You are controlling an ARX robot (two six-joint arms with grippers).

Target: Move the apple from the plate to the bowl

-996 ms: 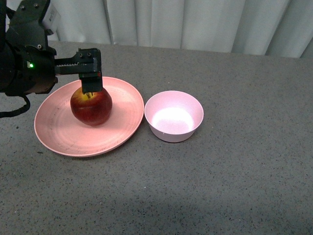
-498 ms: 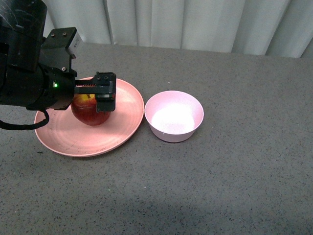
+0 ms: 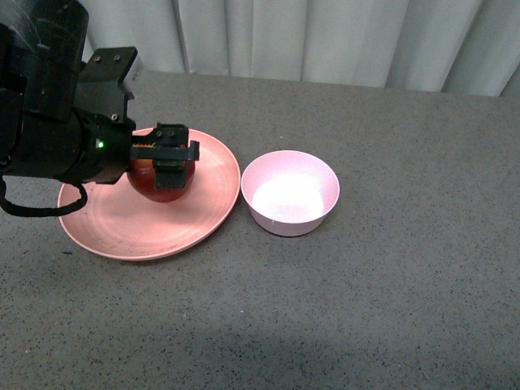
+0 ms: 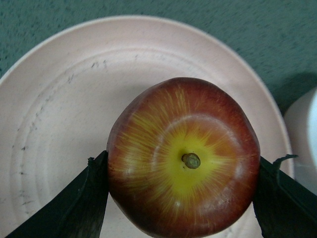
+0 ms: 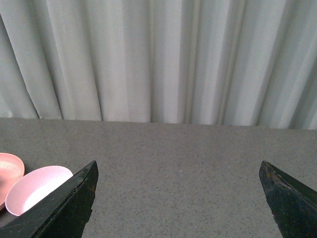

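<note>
The dark-red apple sits on the wide salmon-pink plate at the left. My left gripper is down over it and shut on the apple. In the left wrist view the apple shows its yellow patch and stem, with a black finger pressed on each side, over the plate. The small pale pink bowl stands empty just right of the plate; its rim shows in the left wrist view. My right gripper is open and empty above bare table; the bowl lies off to its side.
White curtains hang behind the grey speckled table. The plate's edge shows beside the bowl in the right wrist view.
My left arm has come down and forward over the plate. Its fingers went from above the apple to closed around it. The apple, plate and bowl have barely shifted.
</note>
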